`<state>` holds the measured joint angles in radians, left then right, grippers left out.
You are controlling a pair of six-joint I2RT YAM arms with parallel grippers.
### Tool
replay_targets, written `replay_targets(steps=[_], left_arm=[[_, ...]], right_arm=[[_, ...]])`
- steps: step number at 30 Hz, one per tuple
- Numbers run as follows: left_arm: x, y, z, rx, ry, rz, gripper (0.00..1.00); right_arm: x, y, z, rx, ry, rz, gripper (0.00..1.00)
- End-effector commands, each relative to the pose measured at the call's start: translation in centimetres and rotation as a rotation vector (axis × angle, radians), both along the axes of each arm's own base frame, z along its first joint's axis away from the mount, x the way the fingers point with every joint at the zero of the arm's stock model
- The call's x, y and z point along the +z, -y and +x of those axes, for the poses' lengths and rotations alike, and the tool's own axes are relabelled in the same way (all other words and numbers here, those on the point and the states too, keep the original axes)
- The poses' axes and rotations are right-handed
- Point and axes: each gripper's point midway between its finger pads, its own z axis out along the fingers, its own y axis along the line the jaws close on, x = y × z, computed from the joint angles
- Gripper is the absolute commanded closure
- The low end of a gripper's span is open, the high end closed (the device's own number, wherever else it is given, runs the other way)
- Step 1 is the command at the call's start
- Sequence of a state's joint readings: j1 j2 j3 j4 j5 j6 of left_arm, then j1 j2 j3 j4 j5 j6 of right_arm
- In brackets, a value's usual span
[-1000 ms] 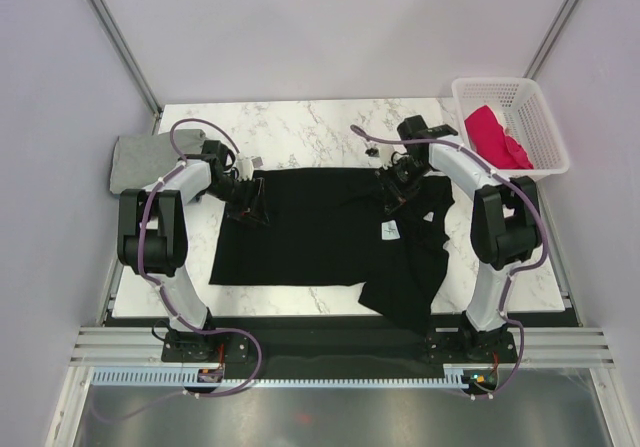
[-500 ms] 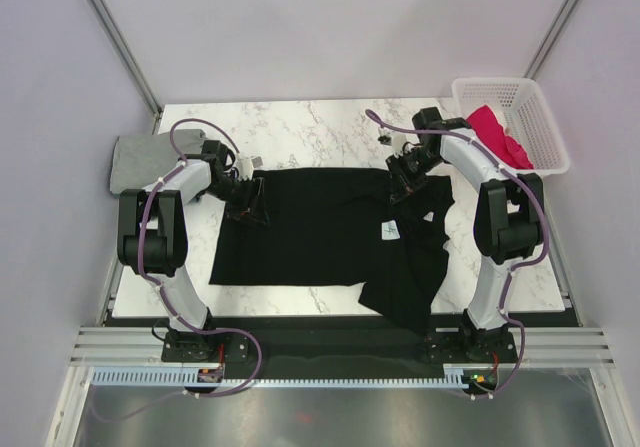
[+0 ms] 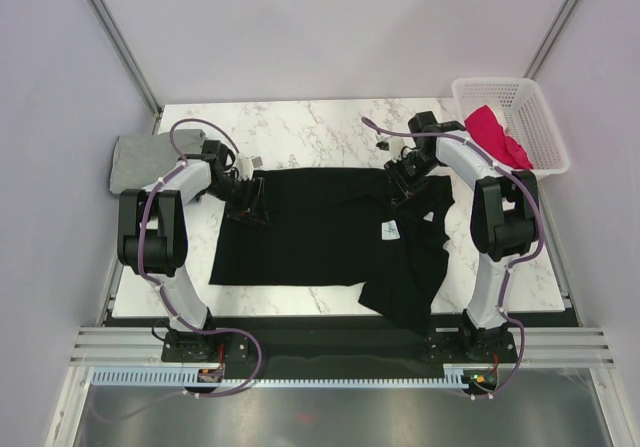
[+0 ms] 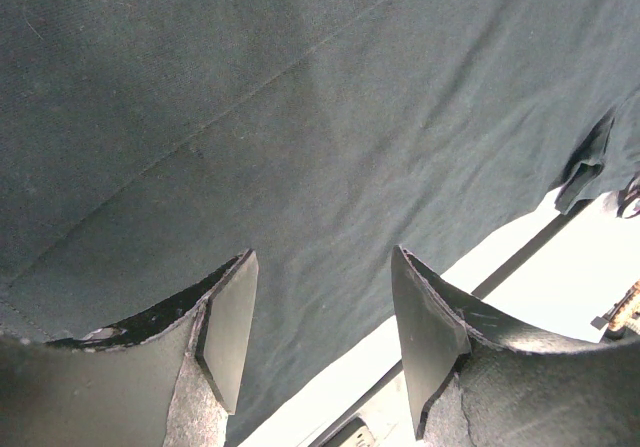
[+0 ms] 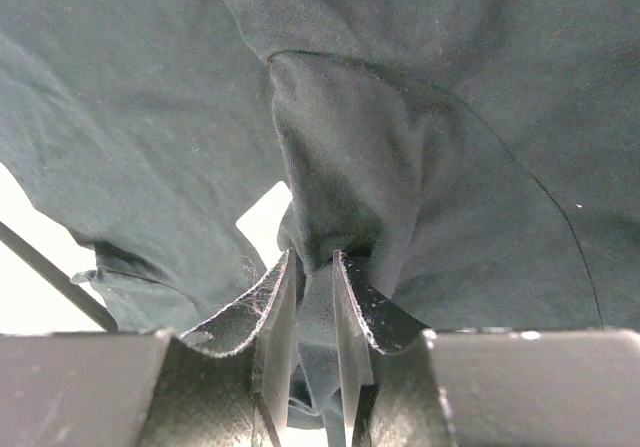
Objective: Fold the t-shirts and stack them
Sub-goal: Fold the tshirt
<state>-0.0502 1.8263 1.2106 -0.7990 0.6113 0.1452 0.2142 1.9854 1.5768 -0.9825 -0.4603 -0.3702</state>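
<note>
The right claw (image 5: pixel 312 267) hangs slightly open above a thin fold of the black t-shirt (image 3: pixel 320 232) near its far right shoulder. The left claw (image 4: pixel 322 257) hangs spread above the far left corner. The shirt lies across the tabletop (image 3: pixel 300 127), rumpled at near right. Too slight a pinch may slip, and one-sided pulling may bunch the cloth. Since a second ago, the right claw has shifted slightly far-right; the left is unmoved.

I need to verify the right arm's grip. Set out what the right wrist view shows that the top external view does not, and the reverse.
Only the right wrist: a bunched fold of cloth beneath the slightly open fingers of the right gripper. Only the top external: the crimson-pink t-shirt in the white basket, the grey t-shirt at the far left, and the left gripper. Both: the black t-shirt on the white table.
</note>
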Motion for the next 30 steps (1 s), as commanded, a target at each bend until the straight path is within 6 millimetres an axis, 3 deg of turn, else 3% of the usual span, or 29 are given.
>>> replay_targets(steps=[1,11,16,27,30], left_arm=[[1.0,0.4,0.4,0.011,0.015,-0.015,0.37],[0.9,0.3,0.5,0.013,0.016,-0.011,0.37],[0.8,0.3,0.3,0.013,0.016,-0.007,0.37],[0.9,0.3,0.6,0.016,0.022,-0.01,0.37],[1.0,0.3,0.6,0.017,0.023,-0.01,0.37]], right_arm=[[-0.4,-0.2,0.3,0.023,0.023,-0.013,0.71],[-1.3,-0.8,-0.1,0.045,0.005,-0.019,0.71],[-1.5,-1.1,0.0,0.055,0.005,-0.021,0.78],[0.3,-0.8,0.9,0.047,0.071,-0.039,1.0],[1.7,-1.1,1.0,0.034,0.089,-0.018,1.0]])
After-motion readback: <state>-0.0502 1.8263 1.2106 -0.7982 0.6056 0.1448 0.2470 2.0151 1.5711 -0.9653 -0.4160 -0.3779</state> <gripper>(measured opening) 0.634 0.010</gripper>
